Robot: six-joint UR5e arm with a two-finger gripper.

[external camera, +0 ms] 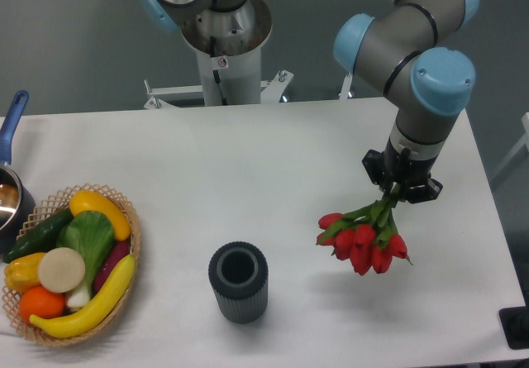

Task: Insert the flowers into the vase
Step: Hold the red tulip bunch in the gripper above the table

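Vase (238,282) upright at front, arm bent downward, jaws (395,193) seemingly clenched on inverted flowers (362,240) well right.

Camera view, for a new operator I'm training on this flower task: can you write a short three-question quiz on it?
1. True or false: the flowers already stand in the vase.
2. What holds the flowers? A) the gripper B) the basket C) the table
3. Which way do the blooms point?

Key: 1 false, the vase is empty. 2 A, jaws shut on the stems. 3 Downward, toward the table.
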